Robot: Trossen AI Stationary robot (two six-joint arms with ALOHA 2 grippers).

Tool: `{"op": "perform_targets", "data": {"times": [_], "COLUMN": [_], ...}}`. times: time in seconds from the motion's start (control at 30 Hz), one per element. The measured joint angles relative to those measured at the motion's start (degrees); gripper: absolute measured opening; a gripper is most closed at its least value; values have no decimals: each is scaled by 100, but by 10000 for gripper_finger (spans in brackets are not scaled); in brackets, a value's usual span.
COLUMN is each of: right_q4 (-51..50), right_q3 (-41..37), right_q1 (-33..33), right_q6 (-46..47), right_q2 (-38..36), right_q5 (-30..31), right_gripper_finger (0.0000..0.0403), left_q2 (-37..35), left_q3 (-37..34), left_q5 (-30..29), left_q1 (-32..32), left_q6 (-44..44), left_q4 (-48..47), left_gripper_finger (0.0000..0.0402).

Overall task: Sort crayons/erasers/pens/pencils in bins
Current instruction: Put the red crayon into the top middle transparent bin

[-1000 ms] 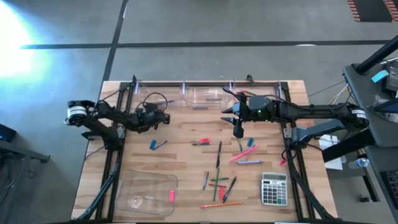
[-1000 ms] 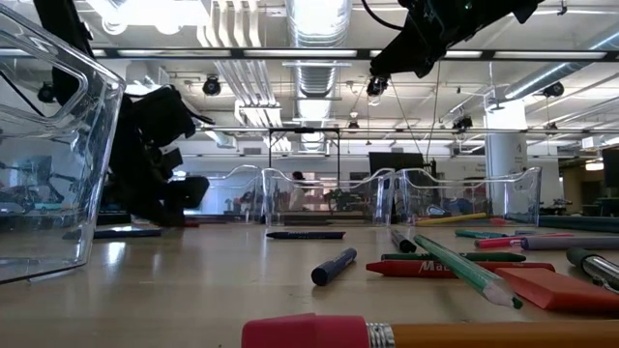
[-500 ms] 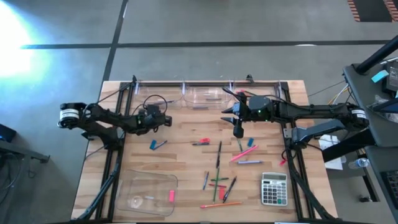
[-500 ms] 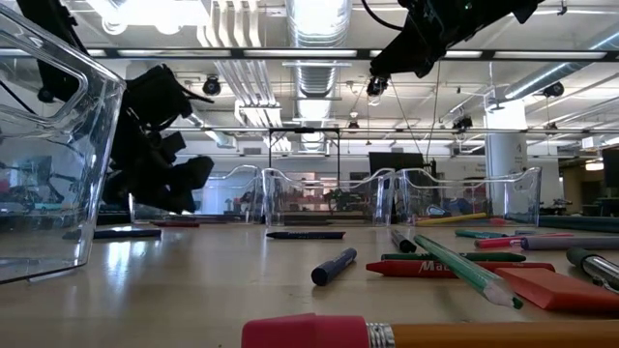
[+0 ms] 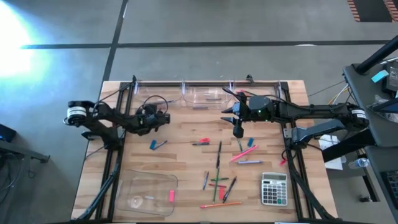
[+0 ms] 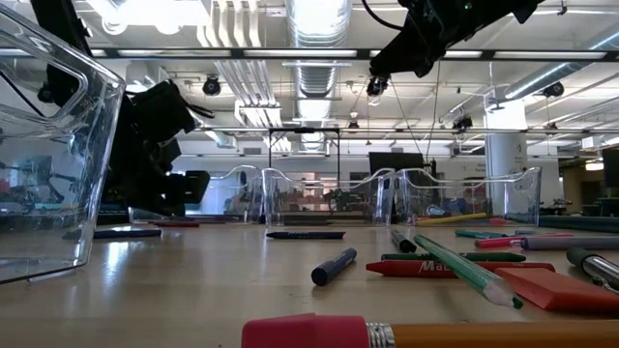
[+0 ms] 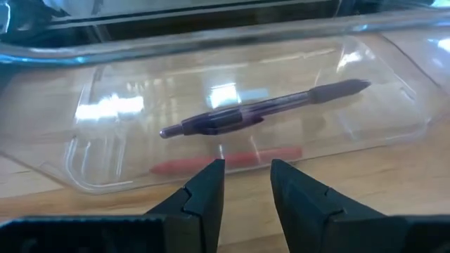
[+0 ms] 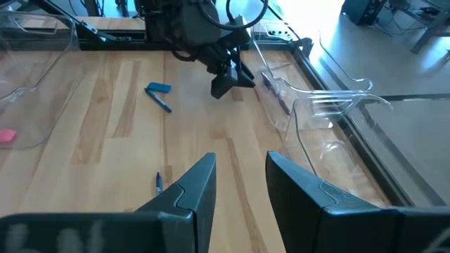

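Note:
My left gripper is open and empty, low over the table's far left, just in front of a clear bin. In that bin lie a dark pen and a red stick. My right gripper is open and empty, high above the table's middle, also seen in its own wrist view. Pens, pencils and crayons lie loose on the wood. A blue eraser lies next to a pen. A pink eraser lies in the shallow tray.
Clear bins stand in a row along the far edge. A grey calculator lies at the near right. A dark pen lies in front of the middle bin. A blue eraser and a pen lie between the left gripper and the tray.
My left gripper has risen a little from the table by the bin and stays open. My right arm has kept still.

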Motion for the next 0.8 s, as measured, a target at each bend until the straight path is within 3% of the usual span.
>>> {"op": "perform_targets", "data": {"times": [0.8], "right_q4": [0], "right_q3": [0], "right_q1": [0], "right_q6": [52], "right_q2": [0], "right_q5": [-2], "right_gripper_finger": [116], "left_q2": [-171], "left_q3": [26], "left_q5": [-269], "left_q1": [1], "left_q6": [352], "left_q4": [334], "left_gripper_finger": [106]}}
